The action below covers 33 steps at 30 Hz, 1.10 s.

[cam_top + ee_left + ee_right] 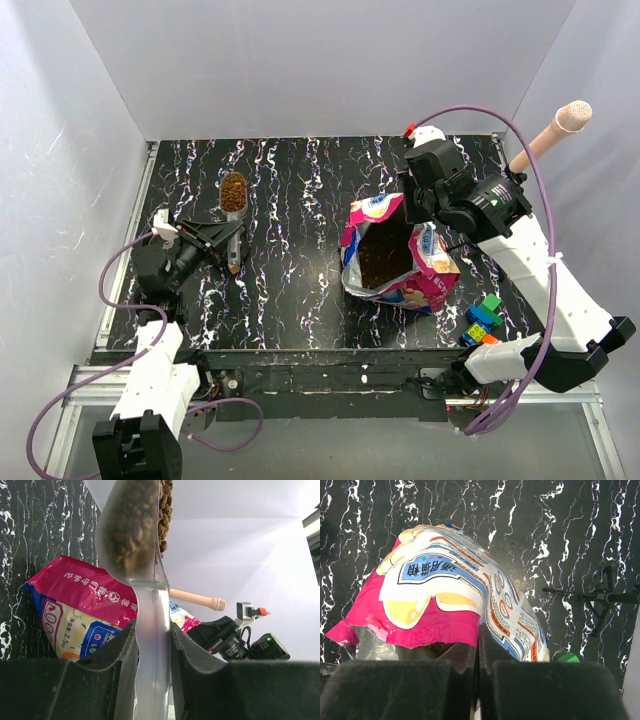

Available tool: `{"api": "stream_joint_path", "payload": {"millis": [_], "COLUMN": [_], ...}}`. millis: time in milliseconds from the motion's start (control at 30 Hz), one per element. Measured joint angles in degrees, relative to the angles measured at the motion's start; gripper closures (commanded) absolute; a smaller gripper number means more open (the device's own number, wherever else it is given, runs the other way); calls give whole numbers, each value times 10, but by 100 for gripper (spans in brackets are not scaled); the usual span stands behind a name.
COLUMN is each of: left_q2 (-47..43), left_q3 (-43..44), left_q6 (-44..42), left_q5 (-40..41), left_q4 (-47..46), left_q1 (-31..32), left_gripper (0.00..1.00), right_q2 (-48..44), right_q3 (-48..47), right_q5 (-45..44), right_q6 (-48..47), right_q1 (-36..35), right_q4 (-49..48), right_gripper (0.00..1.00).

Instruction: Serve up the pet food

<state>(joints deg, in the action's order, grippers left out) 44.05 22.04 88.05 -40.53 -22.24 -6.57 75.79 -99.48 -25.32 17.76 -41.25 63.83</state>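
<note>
A clear plastic scoop [233, 192] heaped with brown pet food [131, 527] is held level over the table's left side. My left gripper [228, 243] is shut on the scoop's handle [152, 645], which stands pinched between both fingers. The magenta-and-blue bag [396, 258] stands open right of centre, with more pet food [384, 256] dark inside it. At the bag's upper right rim my right gripper [410, 218] is shut on that rim [479, 632], with one finger inside the bag and one outside. The bag's printed side [451, 587] takes up the left and middle of the right wrist view.
Coloured toy blocks [481, 320] lie near the right front edge, and a green one [568, 657] shows beside the bag. A tan wooden handle [551, 133] sticks out at the back right. White walls enclose the black marbled table [300, 190].
</note>
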Motion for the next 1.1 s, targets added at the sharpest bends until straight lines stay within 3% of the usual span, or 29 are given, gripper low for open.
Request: {"api": "stream_joint_path", "payload": {"millis": [500, 800, 1100], "left_q2": [-125, -141, -103], "left_q3": [-80, -120, -146], "left_q6": [11, 23, 38], "left_q5": [80, 113, 130], "left_q4": [93, 104, 79], "left_q1": [0, 0, 0], "left_gripper": [100, 100, 100], "right_q2": [-16, -19, -22], "right_q3": [16, 19, 19], "right_q5": [-1, -1, -2], "right_q6": [-1, -2, -4], "right_q1": [-12, -17, -17], "right_q4": [-5, -5, -4], "right_gripper": [99, 99, 99]}}
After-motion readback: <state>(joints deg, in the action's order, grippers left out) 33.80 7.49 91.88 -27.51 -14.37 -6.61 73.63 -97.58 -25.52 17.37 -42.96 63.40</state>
